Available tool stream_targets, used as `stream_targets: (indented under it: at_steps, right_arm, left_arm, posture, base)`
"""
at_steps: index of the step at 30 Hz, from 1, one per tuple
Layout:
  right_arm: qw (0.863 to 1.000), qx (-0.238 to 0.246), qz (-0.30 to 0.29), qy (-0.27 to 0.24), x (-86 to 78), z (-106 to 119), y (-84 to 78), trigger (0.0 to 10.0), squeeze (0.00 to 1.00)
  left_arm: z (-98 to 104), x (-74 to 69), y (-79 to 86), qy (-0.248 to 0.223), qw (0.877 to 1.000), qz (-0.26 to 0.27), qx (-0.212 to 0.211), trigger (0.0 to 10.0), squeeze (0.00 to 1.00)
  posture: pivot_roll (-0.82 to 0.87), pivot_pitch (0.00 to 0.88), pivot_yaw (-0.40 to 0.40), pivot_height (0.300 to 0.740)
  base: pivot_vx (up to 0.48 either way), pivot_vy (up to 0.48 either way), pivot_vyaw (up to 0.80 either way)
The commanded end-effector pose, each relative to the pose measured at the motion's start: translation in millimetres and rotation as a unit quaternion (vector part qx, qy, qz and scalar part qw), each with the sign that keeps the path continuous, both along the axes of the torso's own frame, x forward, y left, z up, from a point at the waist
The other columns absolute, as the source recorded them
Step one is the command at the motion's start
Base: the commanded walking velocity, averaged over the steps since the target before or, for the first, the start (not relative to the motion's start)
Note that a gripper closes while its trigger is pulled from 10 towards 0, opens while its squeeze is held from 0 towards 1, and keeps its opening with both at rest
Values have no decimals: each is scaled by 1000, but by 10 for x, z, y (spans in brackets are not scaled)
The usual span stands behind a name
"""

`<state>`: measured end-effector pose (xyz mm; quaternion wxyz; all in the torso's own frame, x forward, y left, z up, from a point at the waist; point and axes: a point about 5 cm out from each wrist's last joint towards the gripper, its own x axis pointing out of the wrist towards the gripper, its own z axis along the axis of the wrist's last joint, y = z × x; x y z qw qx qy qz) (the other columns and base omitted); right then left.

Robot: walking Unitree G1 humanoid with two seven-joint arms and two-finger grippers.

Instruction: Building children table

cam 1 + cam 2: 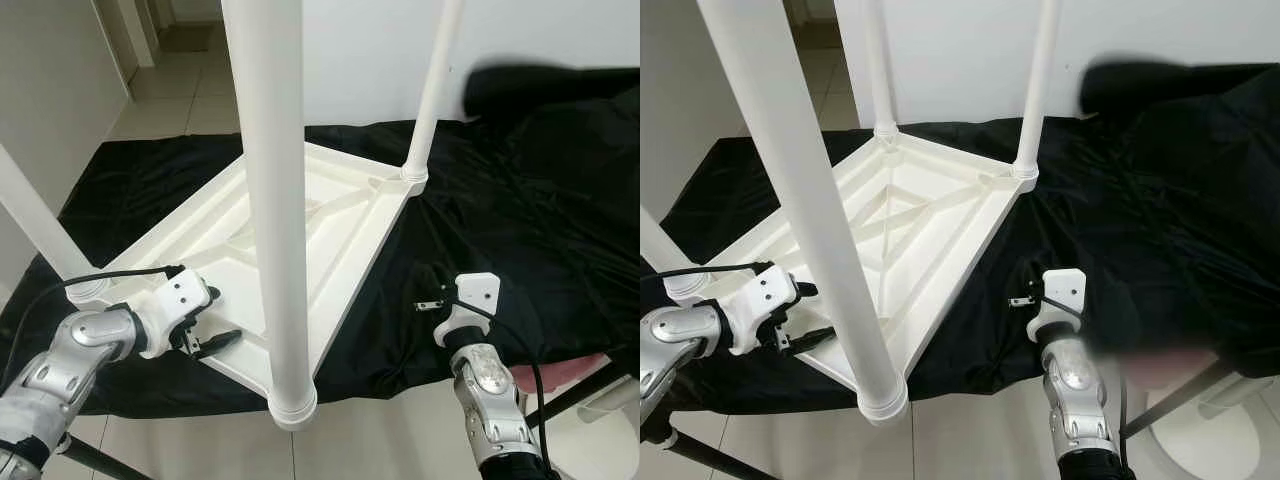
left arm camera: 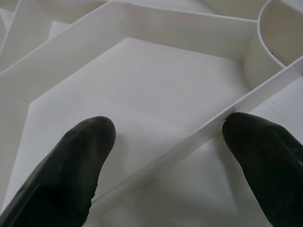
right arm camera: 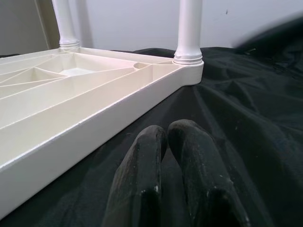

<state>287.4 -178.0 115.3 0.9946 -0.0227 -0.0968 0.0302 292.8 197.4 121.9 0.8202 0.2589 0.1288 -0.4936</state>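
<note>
Black fingers (image 2: 75, 165) of the left end effector (image 1: 205, 335) stand apart, straddling a thin rib (image 2: 199, 137) inside the upturned white table (image 1: 330, 235), near its front edge. The right end effector (image 3: 170, 175) has its fingers pressed together, empty, low over the black cloth (image 1: 520, 220) just beside the table's right edge. The table lies upside down on that cloth, its legs (image 1: 275, 200) pointing up from the corners. Pale floor tiles (image 1: 180, 90) lie beyond.
</note>
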Motion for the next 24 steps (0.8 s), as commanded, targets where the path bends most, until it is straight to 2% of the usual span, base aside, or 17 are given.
stream_targets:
  at_steps: [1,7,11,14,19,20,21,22,23,24]
  right_arm:
    - [1000,-2,-2,3,-25,-9,2,10000,0]
    - [1000,-2,-6,3,-47,-19,4,10000,0]
    - [1000,-2,-16,6,-102,-49,-13,10000,0]
    - [1000,-1,-17,7,-110,-52,-12,10000,0]
    - [1000,-1,-22,9,-136,-66,-12,10000,0]
    - [1000,-1,-23,10,-142,-69,-14,10000,0]
    - [1000,-1,-23,10,-142,-69,-14,10000,0]
    - [1000,-1,-24,11,-148,-74,-16,10000,0]
    - [1000,-1,-24,11,-148,-74,-16,10000,0]
    - [1000,-2,-25,12,-151,-79,-19,10000,0]
  left_arm:
    - [-118,-123,-77,85,989,-121,25,10000,0]
    - [-162,-111,-101,100,986,-132,29,10000,0]
    - [-238,-131,-103,139,978,-152,33,10000,0]
    - [-246,-133,-103,141,977,-155,35,10000,0]
    - [-260,-153,-124,163,972,-167,18,10000,0]
    - [-260,-169,-128,173,970,-170,9,6824,0]
    - [-260,-169,-128,173,970,-170,9,6824,0]
    - [-254,-195,-130,188,967,-173,-5,4235,0]
    - [-254,-195,-130,188,967,-173,-5,4235,0]
    - [-246,-219,-130,199,964,-176,-17,2549,0]
  posture:
    - [-57,15,78,740]
    - [-70,19,93,740]
    - [-80,26,110,740]
    - [-82,31,115,740]
    - [-84,40,121,740]
    - [-83,45,122,740]
    - [-83,45,122,740]
    - [-82,48,123,740]
    - [-82,48,123,740]
    - [-82,48,123,740]
  base:
    - [0,0,0]
    - [0,0,0]
    - [0,0,0]
    - [0,0,0]
    - [0,0,0]
    - [0,0,0]
    - [0,0,0]
    - [0,0,0]
    - [0,0,0]
    - [0,0,0]
